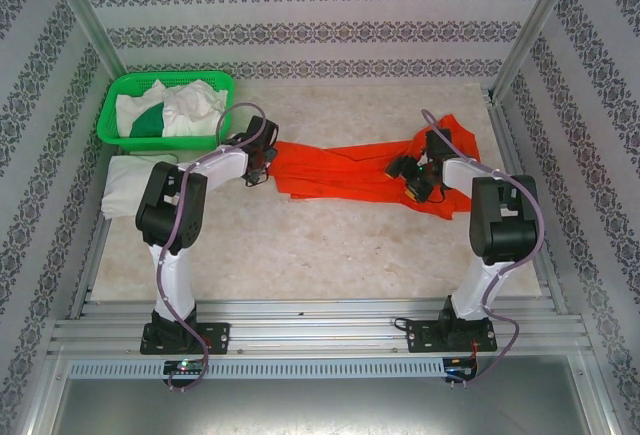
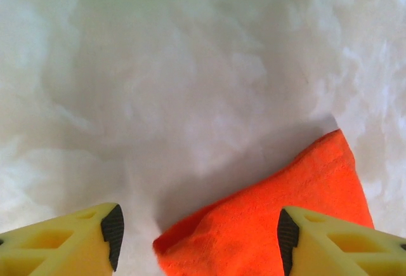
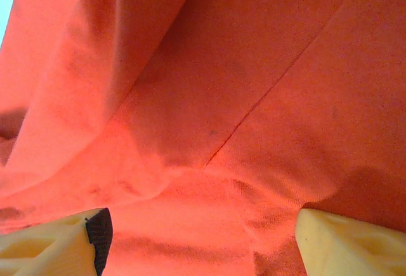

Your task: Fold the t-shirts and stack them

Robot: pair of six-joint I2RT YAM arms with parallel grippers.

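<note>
The orange-red t-shirt [image 1: 345, 170] is seen rumpled across the middle of the bench [image 1: 300, 245]. Its corner is straddled, ungripped, by the released left claw [image 2: 200, 228]. The right claw [image 3: 202, 228] is spread wide over the cloth. White tees [image 1: 195, 105] are piled in the green basket [image 1: 110, 127], upper left.

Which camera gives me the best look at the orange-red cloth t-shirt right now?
Top external: the orange-red cloth t-shirt lies bunched end to end across the table. Left wrist catches one corner; right wrist a close-up of folds.
</note>
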